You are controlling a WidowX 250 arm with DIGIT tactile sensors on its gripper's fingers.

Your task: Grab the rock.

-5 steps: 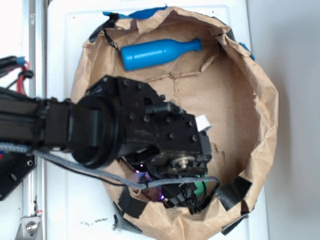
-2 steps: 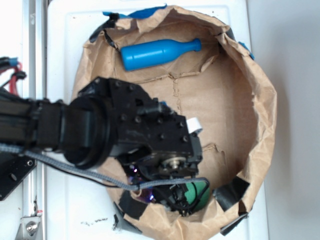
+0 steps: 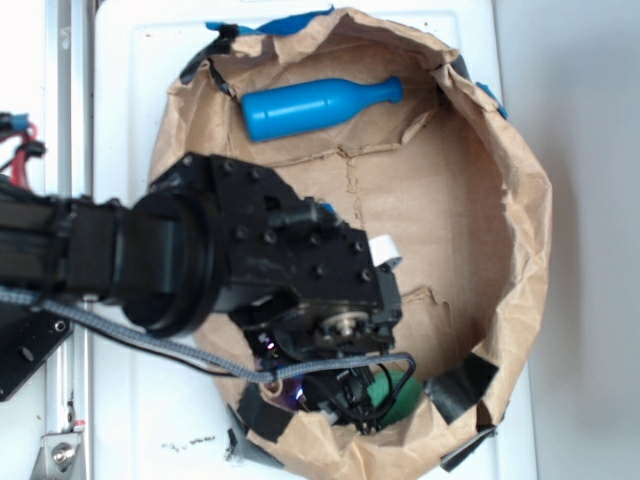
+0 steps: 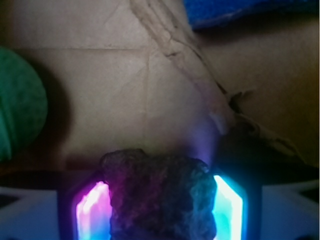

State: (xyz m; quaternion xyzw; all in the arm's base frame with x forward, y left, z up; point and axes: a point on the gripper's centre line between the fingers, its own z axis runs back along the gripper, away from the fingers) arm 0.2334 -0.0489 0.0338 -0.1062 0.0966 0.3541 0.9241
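Paper bag [image 3: 520, 200]: crumpled brown lining, unmoved.
Arm: drifted toward 9 o'clock over the last second, uncovering more of the green ball [image 3: 398, 392] at 5 o'clock; likely carrying its catch.
Gripper [image 4: 160, 205]: closed onto rock.
Rock [image 4: 160, 197]: dark, lumpy, jagged, wedged between glowing fingers [image 4: 92, 207].

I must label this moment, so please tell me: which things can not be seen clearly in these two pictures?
- Rock: in the exterior view the arm hides it fully; the wrist view cuts off its lower part.
- Gripper: only the lit pads beside the rock show; whether they press it is unclear.
- Green ball: half hidden by cables in the exterior view, cut by the wrist view's left edge.
- Blue bottle: only a blurred corner in the wrist view.
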